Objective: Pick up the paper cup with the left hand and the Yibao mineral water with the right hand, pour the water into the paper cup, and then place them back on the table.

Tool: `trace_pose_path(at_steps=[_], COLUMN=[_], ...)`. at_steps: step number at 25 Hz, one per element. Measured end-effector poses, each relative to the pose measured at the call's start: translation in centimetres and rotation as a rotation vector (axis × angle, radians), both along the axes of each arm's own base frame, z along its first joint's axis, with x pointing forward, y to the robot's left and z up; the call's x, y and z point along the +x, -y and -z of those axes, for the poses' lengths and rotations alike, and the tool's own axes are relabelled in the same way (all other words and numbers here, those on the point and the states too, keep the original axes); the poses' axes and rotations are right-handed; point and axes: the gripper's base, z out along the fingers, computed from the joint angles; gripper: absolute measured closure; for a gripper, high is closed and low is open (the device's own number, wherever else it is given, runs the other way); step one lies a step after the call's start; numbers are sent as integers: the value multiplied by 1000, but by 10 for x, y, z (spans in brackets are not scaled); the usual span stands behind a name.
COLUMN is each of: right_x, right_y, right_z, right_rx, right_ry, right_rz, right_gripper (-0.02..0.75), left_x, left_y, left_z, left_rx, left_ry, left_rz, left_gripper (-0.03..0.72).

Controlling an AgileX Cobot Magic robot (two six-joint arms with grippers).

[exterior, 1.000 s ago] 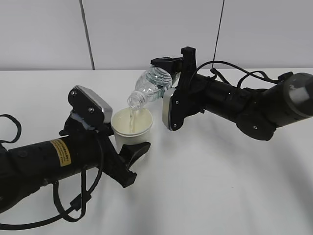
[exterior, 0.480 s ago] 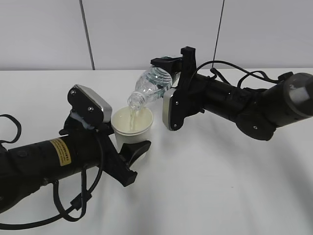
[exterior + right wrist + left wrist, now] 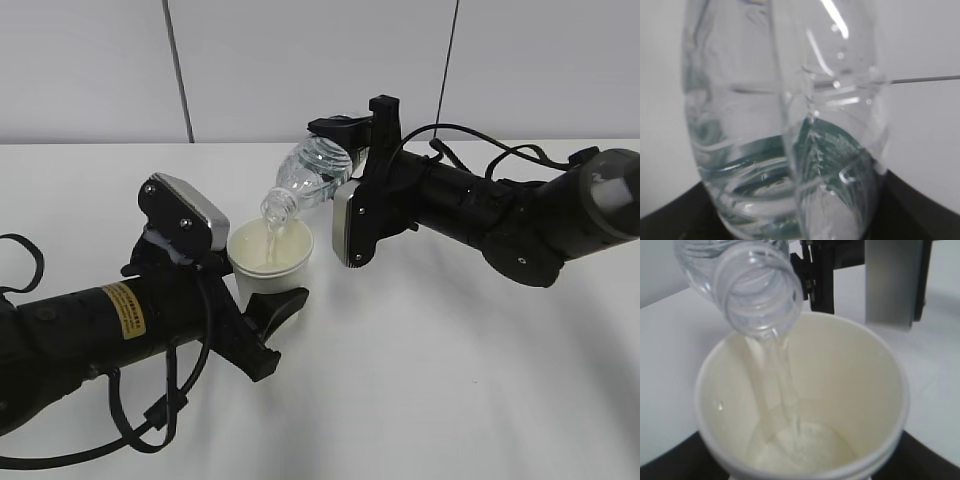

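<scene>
Pouring underway: right hand grips tilted clear plastic Yibao mineral water, streaming into cream paper cup clamped between left hand jaws. Next, probably, tilting the bottle upright.

Paper cup: matt cream paper, smooth inner wall, rolled rim. Yibao mineral water: clear glossy plastic, ribbed, glinting highlights. Worktop: plain white, matt. Left hand and right hand: black matt plastic.
</scene>
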Motion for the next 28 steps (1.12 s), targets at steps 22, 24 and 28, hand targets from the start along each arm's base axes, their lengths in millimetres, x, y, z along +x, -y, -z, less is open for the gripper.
trace_pose_path(at_steps=[22, 24, 28], right_x=[0, 0, 0], right_y=[1, 1, 1], right_z=[0, 0, 0], right_rx=[-15, -16, -17], right_ry=[17, 18, 19], right_rz=[7, 7, 7], right_gripper=[268, 268, 268], left_x=[-1, -1, -1], left_y=[-1, -2, -2], left_z=[4, 4, 4], left_rx=[32, 35, 35], left_ry=[-27, -30, -30], left_rz=[-5, -5, -5], left_gripper=[230, 230, 230])
